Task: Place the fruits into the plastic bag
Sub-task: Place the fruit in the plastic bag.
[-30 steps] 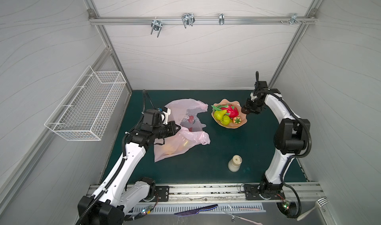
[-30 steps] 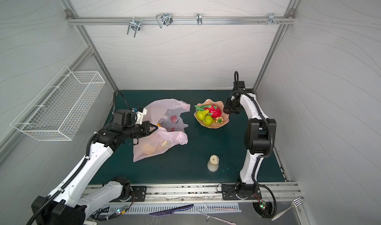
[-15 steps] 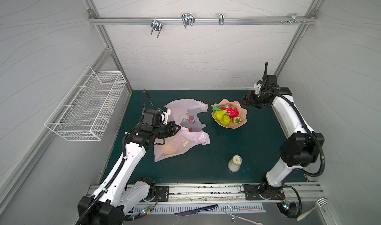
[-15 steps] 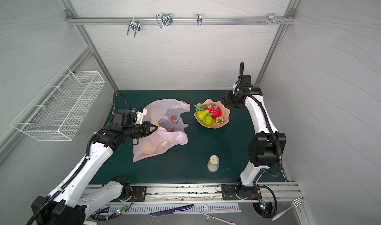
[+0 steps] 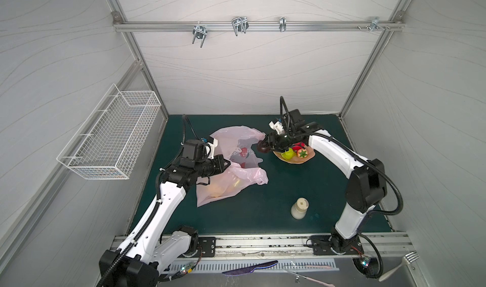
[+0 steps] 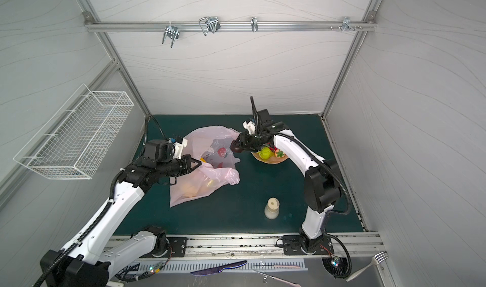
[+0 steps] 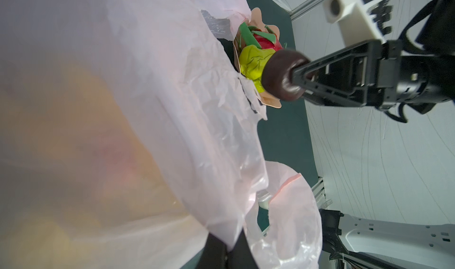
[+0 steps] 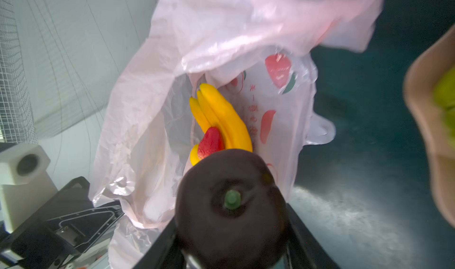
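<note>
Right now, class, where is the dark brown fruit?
In both top views the brown fruit is clamped in the right gripper, above the mat, between the plate and the bag mouth.

The plastic bag [image 7: 138,87] is lying blurred against the left wrist lens, its contents showing only as yellow and red smears. In the right wrist view the dark brown fruit [image 8: 231,206] is hiding the end of the banana bunch [image 8: 221,115], and the blurred peach plate [image 8: 423,132] is running off-frame.
</note>
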Robot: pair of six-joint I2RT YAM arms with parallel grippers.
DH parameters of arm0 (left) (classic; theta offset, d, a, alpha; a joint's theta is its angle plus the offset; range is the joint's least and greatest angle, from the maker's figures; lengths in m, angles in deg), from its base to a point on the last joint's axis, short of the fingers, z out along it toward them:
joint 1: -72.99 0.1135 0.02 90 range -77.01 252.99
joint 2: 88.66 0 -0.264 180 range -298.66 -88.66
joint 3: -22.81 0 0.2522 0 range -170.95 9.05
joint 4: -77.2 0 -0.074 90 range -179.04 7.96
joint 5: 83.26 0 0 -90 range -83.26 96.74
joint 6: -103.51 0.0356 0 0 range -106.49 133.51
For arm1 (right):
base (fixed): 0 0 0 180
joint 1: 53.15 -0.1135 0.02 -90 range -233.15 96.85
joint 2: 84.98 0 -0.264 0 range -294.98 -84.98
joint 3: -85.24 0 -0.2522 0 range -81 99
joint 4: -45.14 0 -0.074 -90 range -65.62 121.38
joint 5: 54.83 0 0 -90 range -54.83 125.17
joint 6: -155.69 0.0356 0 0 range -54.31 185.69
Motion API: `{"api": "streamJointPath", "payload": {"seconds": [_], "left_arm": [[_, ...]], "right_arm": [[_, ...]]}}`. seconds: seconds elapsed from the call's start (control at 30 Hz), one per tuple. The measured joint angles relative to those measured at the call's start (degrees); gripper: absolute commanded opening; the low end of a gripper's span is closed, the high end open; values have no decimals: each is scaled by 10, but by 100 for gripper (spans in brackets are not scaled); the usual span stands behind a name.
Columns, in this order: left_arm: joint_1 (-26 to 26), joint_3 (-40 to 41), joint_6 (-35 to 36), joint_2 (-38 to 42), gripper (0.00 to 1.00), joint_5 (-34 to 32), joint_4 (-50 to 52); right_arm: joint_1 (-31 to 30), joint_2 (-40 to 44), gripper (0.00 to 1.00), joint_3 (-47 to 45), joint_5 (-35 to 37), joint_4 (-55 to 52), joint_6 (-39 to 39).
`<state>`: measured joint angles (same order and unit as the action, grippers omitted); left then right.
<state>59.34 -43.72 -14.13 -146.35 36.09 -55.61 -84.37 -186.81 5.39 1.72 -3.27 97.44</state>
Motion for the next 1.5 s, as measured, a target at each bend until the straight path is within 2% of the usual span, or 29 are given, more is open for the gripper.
{"api": "streamJointPath", "payload": {"seconds": [0.17,0.47,0.67,0.9,1.07,1.27,1.37,1.5], "left_arm": [[0,0,4,2,0,-2,8],[0,-8,11,1,0,-4,22],[0,-13,20,-2,0,-17,32],[0,-42,38,-19,0,-55,53],[0,-45,43,-22,0,-65,54],[0,-45,45,-22,0,-73,53],[0,-44,47,-22,0,-77,54],[0,-44,48,-17,0,-82,55]], "right_arm": [[-30,-14,45,-57,-28,63,66],[-52,-43,45,-82,-75,200,180],[-68,-101,46,-48,-93,249,226],[-118,-177,50,20,-117,298,286],[-153,-215,63,67,-132,310,309],[-182,-242,87,85,-160,347,341],[-189,-256,91,86,-177,370,361],[-191,-261,93,84,-194,386,377]]}}
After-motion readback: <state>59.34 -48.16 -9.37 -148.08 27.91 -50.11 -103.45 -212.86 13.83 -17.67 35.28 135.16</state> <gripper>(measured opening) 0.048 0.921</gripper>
